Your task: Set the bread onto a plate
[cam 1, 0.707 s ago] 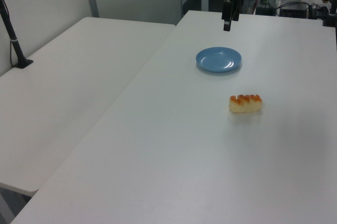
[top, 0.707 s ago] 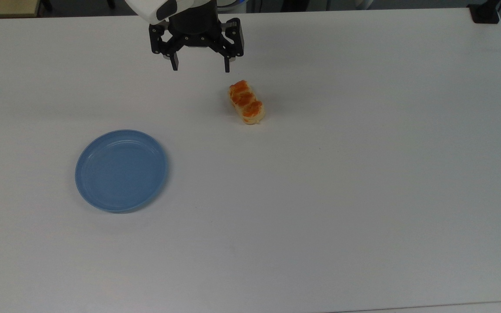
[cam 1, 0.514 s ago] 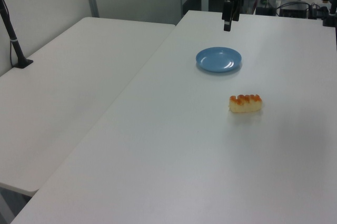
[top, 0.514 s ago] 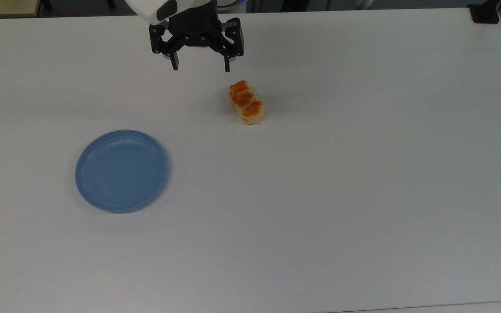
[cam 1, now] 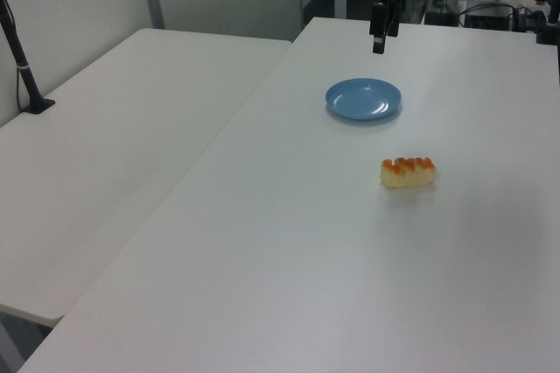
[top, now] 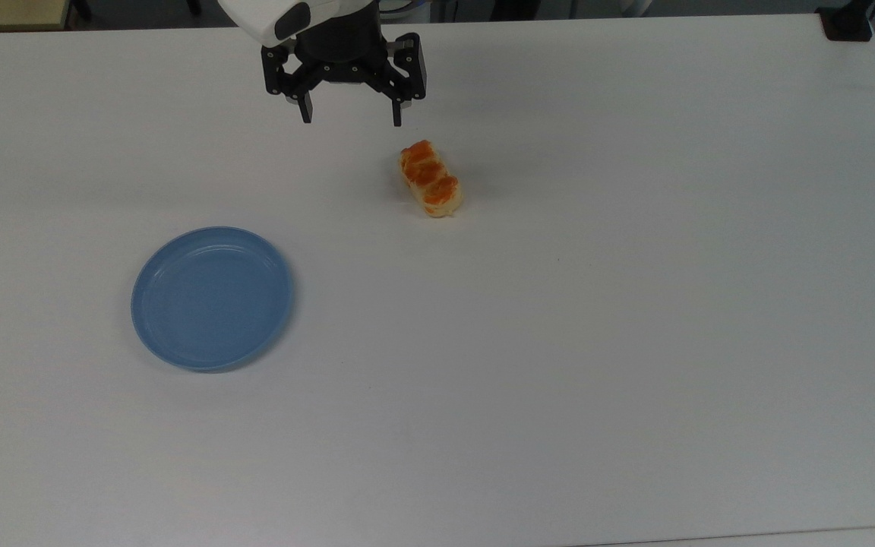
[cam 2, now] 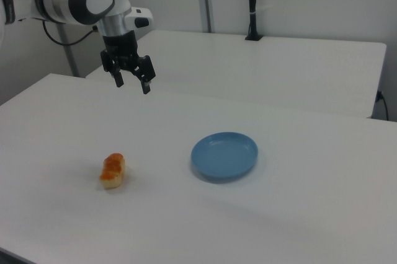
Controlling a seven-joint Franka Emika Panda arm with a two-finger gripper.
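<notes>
White tabletop: we log a matt white table (top: 635,342) carrying two loose items, with wide bare surface on every side of both.
Bread: small oblong bread roll with pale yellow sides and a glossy orange-brown lumpy top (top: 430,179) lies flat on the table, well apart from the plate, toward the top view's upper middle. We also see it in the left view (cam 1: 408,172) and the right view (cam 2: 113,170).
Plate: round light-blue plastic-looking plate with a shallow raised rim (top: 147,334) sits toward the top view's left, nothing on it; (cam 1: 334,102), (cam 2: 200,168).
Pincer: black two-finger gripper on the white arm (top: 352,119) hangs in the air with its fingers spread wide and nothing between them; (cam 2: 132,83). In the top view it sits just up and left of the bread's far end, not touching.
Edges: bread and plate both lie far from any table edge; a second white table (cam 1: 131,145) adjoins at the left view's left.
Change: against the earlier top view we note no shift of bread or plate; the gripper shows no move.
Writing: we read none.
</notes>
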